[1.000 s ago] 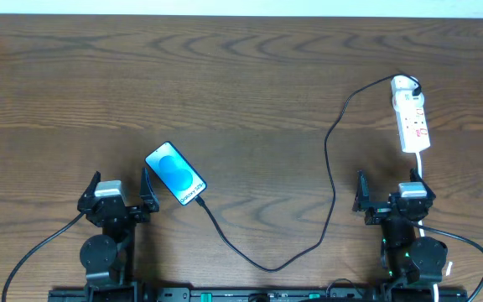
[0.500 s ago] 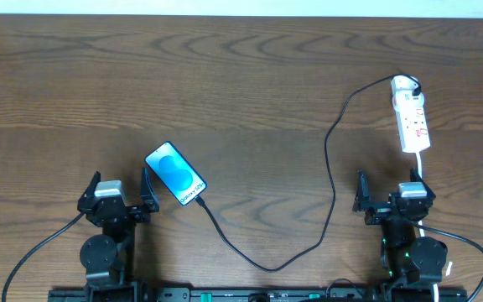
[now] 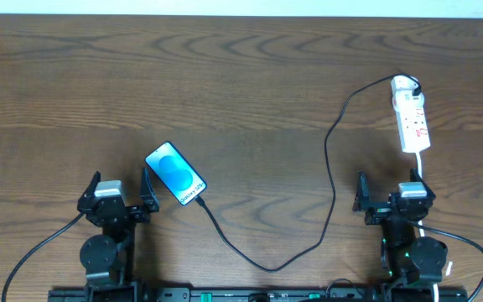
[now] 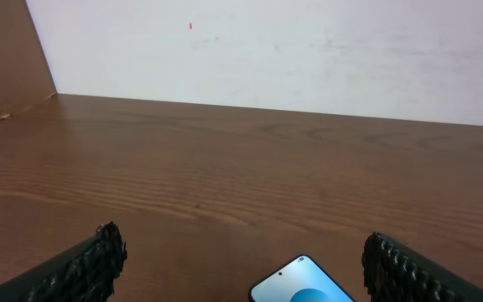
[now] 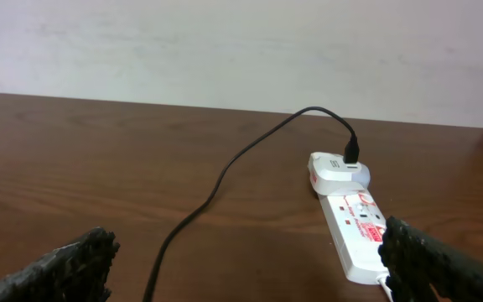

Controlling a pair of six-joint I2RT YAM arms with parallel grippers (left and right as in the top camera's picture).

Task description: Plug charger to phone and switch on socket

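Hazard: my left pincer (image 3: 120,188), just beside the phone (image 3: 175,174), and right pincer (image 3: 395,195), well to its right, both spread empty; nudging the phone may dislodge the charger (image 3: 326,155) tip at its near end.

Both arms sit folded low, well apart, wrists pointing forward. The left gripper (image 3: 120,186) and the right gripper (image 3: 394,195) each have their jaws spread wide, gripping nothing.
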